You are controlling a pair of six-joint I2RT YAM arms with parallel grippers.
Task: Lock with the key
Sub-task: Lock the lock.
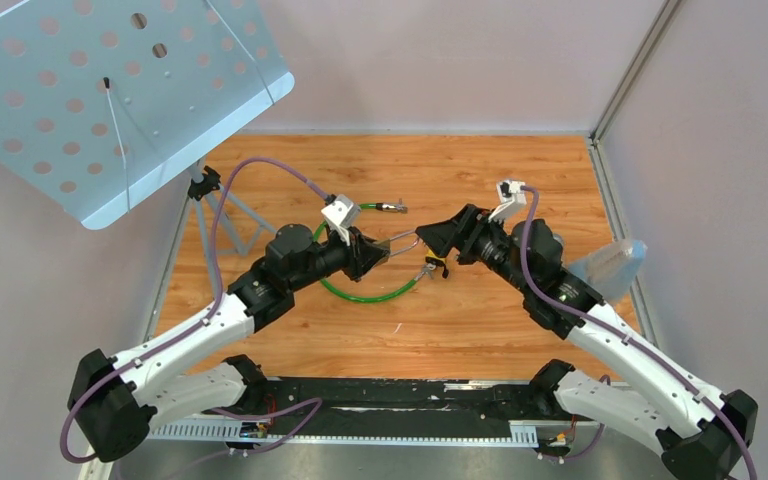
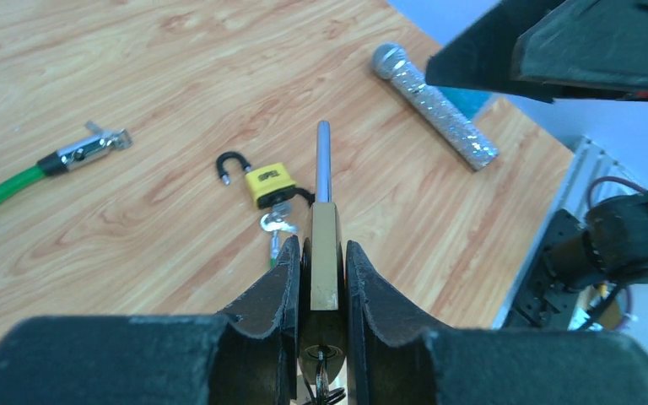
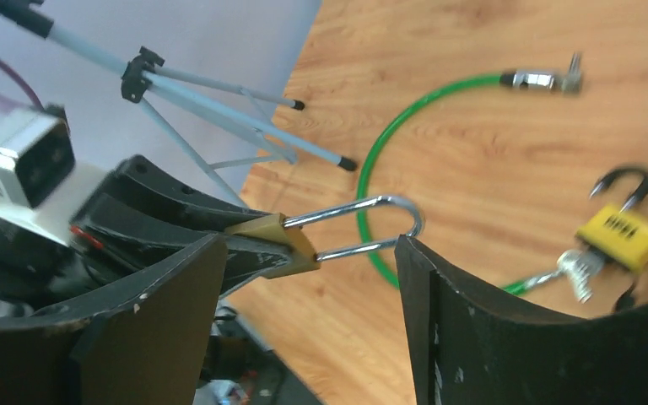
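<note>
Brass padlock, likely rigid, smooth and weighty, was clamped by its flat faces, the best hold, in the narrowly parted left gripper. Its shackle pointed toward the right gripper, which stood wide open and empty.

Top view: overhead, distant. Wrist views: close, low, facing each other; all share green cable.

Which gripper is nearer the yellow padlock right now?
Right. The right gripper hovers open right beside the yellow padlock; the left gripper sits farther left, clamping the brass padlock.
</note>
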